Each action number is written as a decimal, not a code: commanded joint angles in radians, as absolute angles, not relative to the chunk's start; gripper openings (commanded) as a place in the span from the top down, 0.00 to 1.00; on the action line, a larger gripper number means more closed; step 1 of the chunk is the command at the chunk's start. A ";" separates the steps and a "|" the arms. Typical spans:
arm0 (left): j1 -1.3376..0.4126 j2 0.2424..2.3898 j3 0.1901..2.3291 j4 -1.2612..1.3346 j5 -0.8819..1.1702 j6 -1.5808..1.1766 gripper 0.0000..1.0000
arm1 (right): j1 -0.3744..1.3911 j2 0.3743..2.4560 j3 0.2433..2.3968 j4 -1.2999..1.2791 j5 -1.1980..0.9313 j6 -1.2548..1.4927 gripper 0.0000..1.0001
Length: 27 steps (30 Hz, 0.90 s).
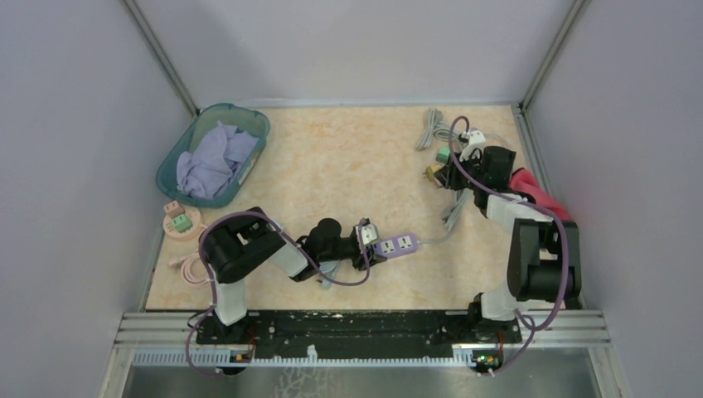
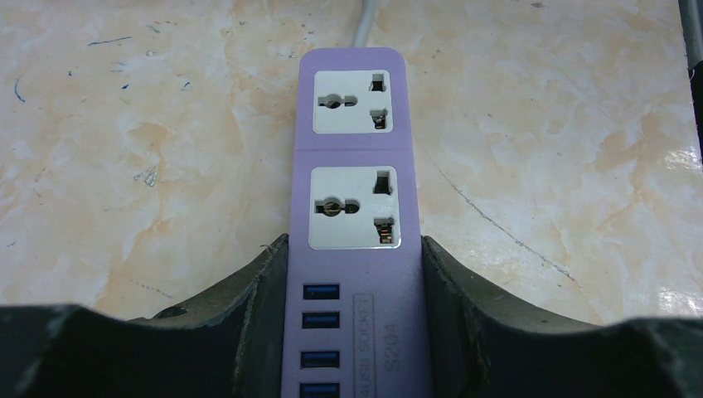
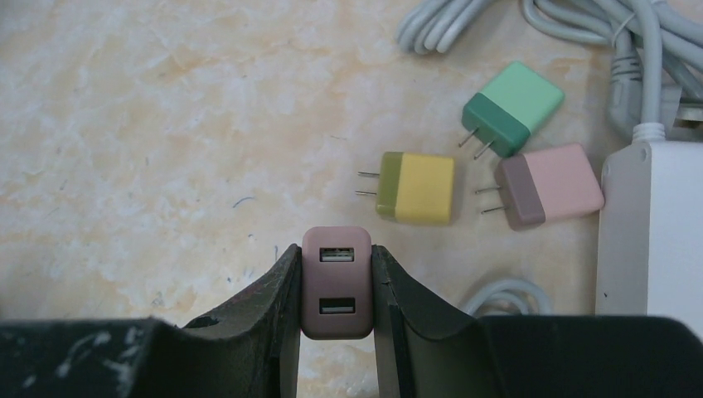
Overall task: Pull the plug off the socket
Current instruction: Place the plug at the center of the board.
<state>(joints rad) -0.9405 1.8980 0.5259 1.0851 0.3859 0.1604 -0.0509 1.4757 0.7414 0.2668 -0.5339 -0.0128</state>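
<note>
Left gripper (image 2: 355, 249) clamps sides of purple power strip (image 2: 355, 145), label "USB SOCKET S204", both outlets empty. Right gripper (image 3: 336, 250) closed on mauve USB plug (image 3: 336, 286), off strip, far right of table (image 1: 348, 166). Teal basket (image 1: 249, 116) holds lilac cloth (image 1: 207, 162). Round pink power strip holds two small adapters (image 1: 180, 222).

Plain pale grey walls (image 1: 348, 50) enclosed the table (image 1: 348, 166) on three sides, with slim metal posts (image 1: 162, 54) in the rear corners. Its top was cream, marbled with orange, lightly scuffed, under soft, even light
</note>
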 commanded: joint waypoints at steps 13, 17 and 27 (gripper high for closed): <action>-0.950 1.903 0.500 1.049 0.408 0.144 0.96 | -0.058 1.638 0.900 0.170 -0.403 0.047 0.48; -0.950 1.899 0.500 1.051 0.412 0.140 0.95 | -0.060 1.635 0.903 0.163 -0.380 0.036 0.42; -0.950 1.896 0.504 1.049 0.418 0.135 0.95 | -0.059 1.447 0.855 0.173 -0.500 -0.106 0.42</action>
<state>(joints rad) -0.9413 1.8977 0.5201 1.0939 0.3859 0.1543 -0.0509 1.5940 0.8509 0.1238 -0.3973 -0.0139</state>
